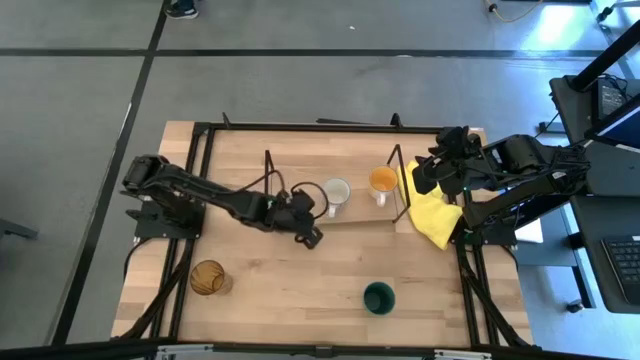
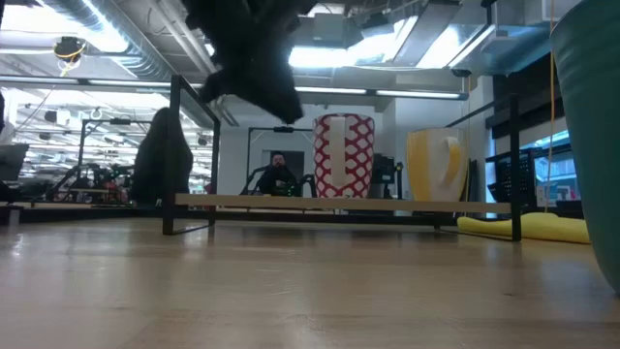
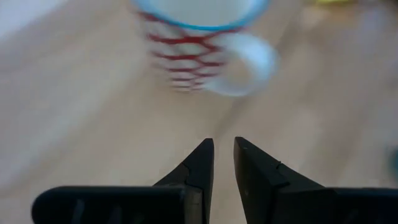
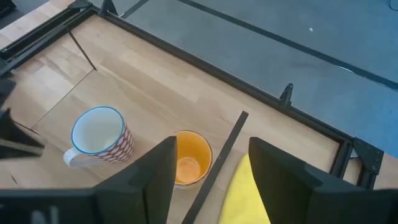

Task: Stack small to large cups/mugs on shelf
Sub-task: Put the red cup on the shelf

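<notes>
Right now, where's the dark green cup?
In the high view, the dark green cup stands alone on the table's near right, off the shelf.

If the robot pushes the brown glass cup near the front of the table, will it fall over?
The amber tumbler stands upright on the table, away from both grippers, so a low push would probably slide it. Pushed near its rim, it might tip. It looks like glass, likely slippery and breakable.

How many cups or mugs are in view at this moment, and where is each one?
4. The white mug and the orange mug stand on the shelf; the amber tumbler and the dark green cup stand on the table's near side. None seems hidden.
</notes>
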Controlling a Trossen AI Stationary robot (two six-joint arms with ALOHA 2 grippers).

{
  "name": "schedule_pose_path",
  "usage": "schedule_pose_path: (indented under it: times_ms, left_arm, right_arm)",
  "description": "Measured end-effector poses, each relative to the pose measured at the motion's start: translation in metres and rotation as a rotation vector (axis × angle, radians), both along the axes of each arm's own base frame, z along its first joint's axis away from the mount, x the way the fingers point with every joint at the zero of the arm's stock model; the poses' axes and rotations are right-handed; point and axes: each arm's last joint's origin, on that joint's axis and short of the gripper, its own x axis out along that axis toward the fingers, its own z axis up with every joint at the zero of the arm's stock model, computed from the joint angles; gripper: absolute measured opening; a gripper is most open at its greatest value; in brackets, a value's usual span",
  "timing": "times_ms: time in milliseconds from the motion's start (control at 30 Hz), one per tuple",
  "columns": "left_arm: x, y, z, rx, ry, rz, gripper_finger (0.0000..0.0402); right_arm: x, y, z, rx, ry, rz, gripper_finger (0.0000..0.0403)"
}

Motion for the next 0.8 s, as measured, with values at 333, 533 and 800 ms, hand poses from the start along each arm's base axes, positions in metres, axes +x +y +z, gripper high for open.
schedule_pose_path:
  times_ms: [333, 533, 800]
  left_arm:
    - [0.010, 0.015, -0.013, 0.043, -0.124, 0.048, 0.0056]
    - [0.017, 0.027, -0.007, 0.018, -0.179, -0.011, 0.0056]
    - [0.020, 0.037, -0.010, -0.031, -0.173, -0.039, 0.0056]
  right_arm:
    - [0.000, 0.000, 0.000, 0.000, -0.001, -0.001, 0.0201]
    - [0.000, 0.000, 0.000, 0.000, -0.001, -0.002, 0.0201]
    - [0.000, 0.000, 0.000, 0.000, -0.003, -0.004, 0.0201]
